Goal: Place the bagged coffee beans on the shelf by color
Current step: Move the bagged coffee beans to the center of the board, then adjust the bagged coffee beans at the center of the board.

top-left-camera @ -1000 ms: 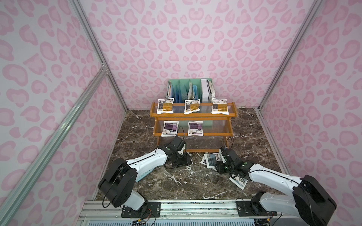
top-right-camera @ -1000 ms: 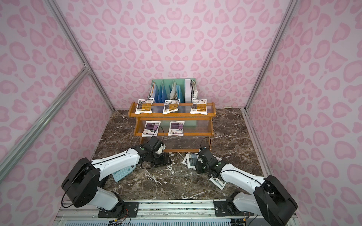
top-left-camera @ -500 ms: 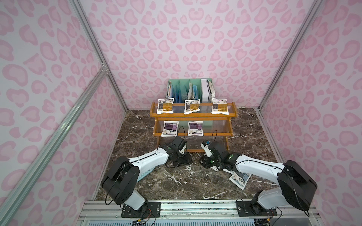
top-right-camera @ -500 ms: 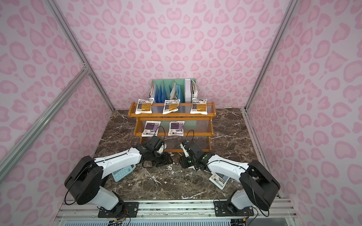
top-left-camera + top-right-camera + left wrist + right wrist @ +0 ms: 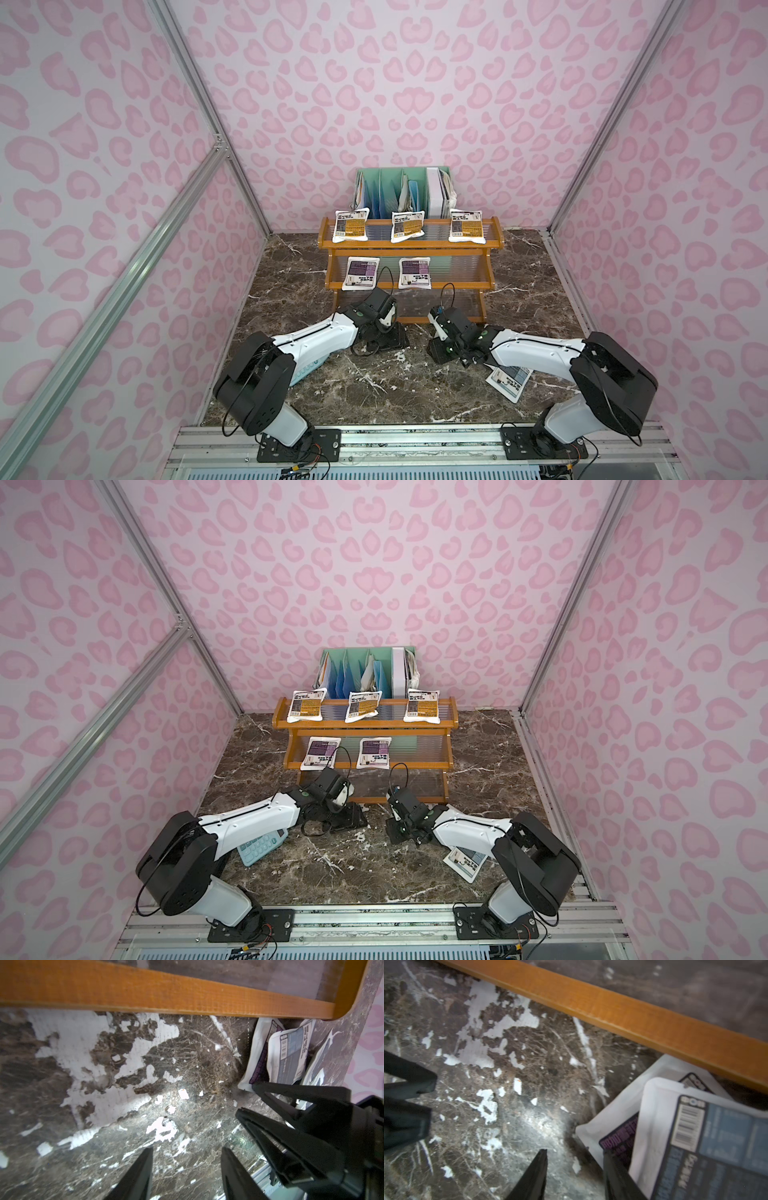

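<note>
Right gripper [image 5: 575,1152] slid toward the middle of the shelf's [image 5: 409,248] front, now at the pouch pile's [image 5: 664,1115] edge, jaws spread, nothing pinched. Left gripper [image 5: 187,1148] hasn't budged, jaws spread too.

You have the mint-green file organizer [image 5: 386,187] behind the orange-brown wooden three-tier rack [image 5: 409,250]. Three orange-label white pouches [image 5: 407,226] lie on its top tier, two purple-label pouches [image 5: 360,272] on the middle tier's left. Before its bottom rail, a grey-blue-label pouch [image 5: 716,1136] lies on a third purple-label pouch [image 5: 614,1109].
</note>
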